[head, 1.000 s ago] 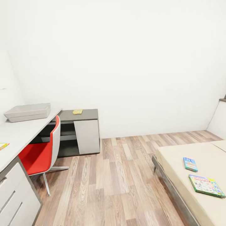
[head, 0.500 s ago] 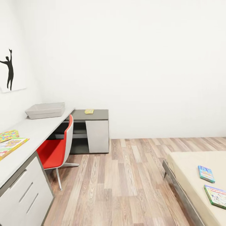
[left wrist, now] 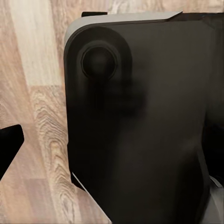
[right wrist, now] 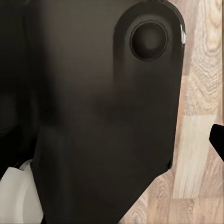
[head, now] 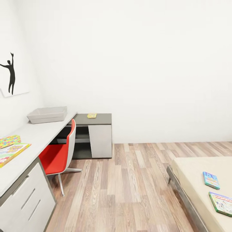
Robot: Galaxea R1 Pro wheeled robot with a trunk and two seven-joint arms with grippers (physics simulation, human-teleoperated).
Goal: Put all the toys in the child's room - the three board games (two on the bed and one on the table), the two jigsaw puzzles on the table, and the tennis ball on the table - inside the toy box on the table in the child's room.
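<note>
The grey toy box [head: 47, 114] stands at the far end of the white table [head: 35, 135] along the left wall. Two colourful flat boxes [head: 9, 141] [head: 12, 152] lie at the table's near left. A small yellow item [head: 91, 115] rests on the dark cabinet [head: 96, 120]. On the bed [head: 193, 167] at the right lie a blue board game [head: 211, 179] and a green one [head: 221, 203]. In each wrist view a dark fingertip [left wrist: 8, 145] [right wrist: 217, 140] shows at the frame edge, beside the robot's dark body, above the wooden floor.
A red and white swivel chair [head: 59, 154] is tucked under the table. Drawers [head: 27, 201] fill the table's near end. Wooden floor [head: 129, 187] stretches between table and bed. A picture with a black figure [head: 11, 75] hangs on the left wall.
The whole picture has shifted as the camera turned left, bringing the wall picture and the table's colourful boxes into sight. No object has moved on its own.
</note>
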